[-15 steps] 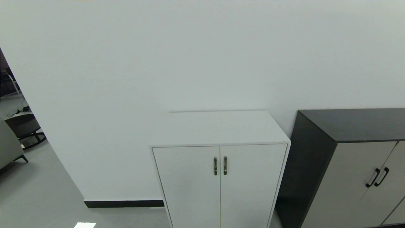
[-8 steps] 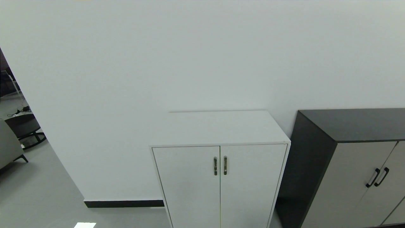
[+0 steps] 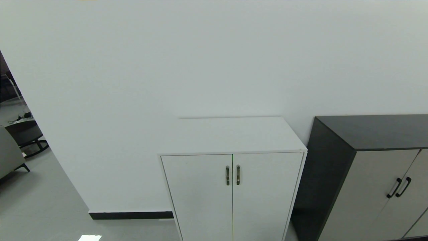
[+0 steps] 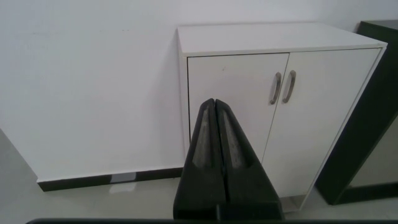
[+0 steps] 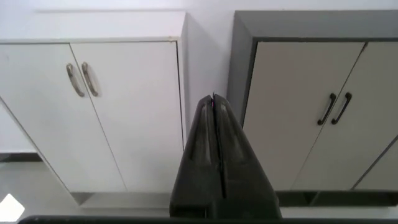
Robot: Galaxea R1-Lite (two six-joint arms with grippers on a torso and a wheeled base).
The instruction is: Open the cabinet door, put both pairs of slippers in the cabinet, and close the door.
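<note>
grey floor [image 3: 43,207], white cabinet [image 3: 200,194] and dark cabinet [image 3: 329,174] standing side by side

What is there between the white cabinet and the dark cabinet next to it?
Nothing stands between the white cabinet and the dark cabinet: only a narrow gap with bare wall behind, seen in the head view.

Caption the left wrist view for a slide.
Shut left gripper in front of the closed white cabinet.

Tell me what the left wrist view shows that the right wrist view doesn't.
Left wrist view: the left gripper, fingers shut. Right wrist view: the right gripper, fingers shut, and the black handles on the grey doors. Both: the white cabinet, doors closed, its metal handles, and part of the dark cabinet.
</note>
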